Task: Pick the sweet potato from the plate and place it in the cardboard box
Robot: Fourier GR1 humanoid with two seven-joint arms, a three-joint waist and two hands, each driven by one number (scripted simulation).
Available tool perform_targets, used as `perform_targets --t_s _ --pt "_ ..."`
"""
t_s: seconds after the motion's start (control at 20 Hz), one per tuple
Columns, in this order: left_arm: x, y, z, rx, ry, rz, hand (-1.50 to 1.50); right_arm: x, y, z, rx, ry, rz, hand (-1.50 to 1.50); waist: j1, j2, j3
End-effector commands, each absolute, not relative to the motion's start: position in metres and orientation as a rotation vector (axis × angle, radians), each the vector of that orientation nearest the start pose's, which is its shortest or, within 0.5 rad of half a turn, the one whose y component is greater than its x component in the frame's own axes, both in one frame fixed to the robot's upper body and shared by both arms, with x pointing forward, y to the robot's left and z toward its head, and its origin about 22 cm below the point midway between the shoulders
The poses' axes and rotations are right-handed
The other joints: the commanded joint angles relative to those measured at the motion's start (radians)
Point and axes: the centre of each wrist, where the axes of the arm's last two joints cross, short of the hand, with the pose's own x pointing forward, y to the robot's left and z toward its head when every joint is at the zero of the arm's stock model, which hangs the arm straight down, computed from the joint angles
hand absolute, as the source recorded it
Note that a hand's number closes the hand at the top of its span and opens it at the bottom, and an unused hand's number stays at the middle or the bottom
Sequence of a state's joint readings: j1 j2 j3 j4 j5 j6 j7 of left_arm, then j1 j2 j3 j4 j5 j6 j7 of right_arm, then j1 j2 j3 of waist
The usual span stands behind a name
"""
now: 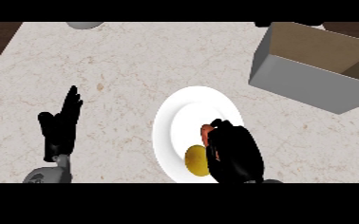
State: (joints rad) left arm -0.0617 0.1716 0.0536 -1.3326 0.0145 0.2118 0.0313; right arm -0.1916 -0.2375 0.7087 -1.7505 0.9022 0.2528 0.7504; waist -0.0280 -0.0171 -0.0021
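On the plate (175, 114), the right hand (235, 154) curls its fingers (219, 123) round the orange sweet potato (204, 134), beside a yellow piece (196, 160). Grasping is under way; next, lift toward the cardboard box (301, 71). The left hand (61, 123) rests with fingers spread.

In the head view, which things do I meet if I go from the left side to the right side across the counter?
left hand resting open, fingers up → white plate → yellow item on the plate → right hand curled over the orange sweet potato → cardboard box at the far right.
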Motion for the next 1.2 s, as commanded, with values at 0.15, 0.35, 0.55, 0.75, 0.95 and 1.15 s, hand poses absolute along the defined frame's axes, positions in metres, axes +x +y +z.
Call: perform_targets --t_s 0.15,0.35,0.55,0.75,0.95,1.15 --pt "0.256 0.286 -0.027 0.336 -1.387 0.080 0.00 0.141 -0.154 0.096 -0.832 -1.251 1.327 1.50 0.014 0.013 0.002" --pt "0.258 0.277 -0.038 0.319 -1.368 0.077 0.00 0.121 -0.161 0.145 -0.876 -1.366 1.248 1.50 0.013 0.014 0.002" --pt "0.261 0.268 -0.035 0.299 -1.376 0.087 0.00 0.103 -0.165 0.190 -0.912 -1.480 1.094 1.50 0.013 0.014 0.001" --pt "0.254 0.283 -0.036 0.306 -1.374 0.080 0.00 0.099 -0.175 0.212 -0.980 -1.531 1.030 1.50 0.010 0.011 0.000" --pt "0.266 0.278 -0.026 0.314 -1.377 0.057 0.00 0.120 -0.182 0.226 -1.088 -1.528 0.982 1.50 0.013 0.014 0.000" --pt "0.262 0.284 -0.029 0.318 -1.382 0.065 0.00 0.144 -0.196 0.235 -1.135 -1.529 0.981 1.50 0.021 0.016 0.001"
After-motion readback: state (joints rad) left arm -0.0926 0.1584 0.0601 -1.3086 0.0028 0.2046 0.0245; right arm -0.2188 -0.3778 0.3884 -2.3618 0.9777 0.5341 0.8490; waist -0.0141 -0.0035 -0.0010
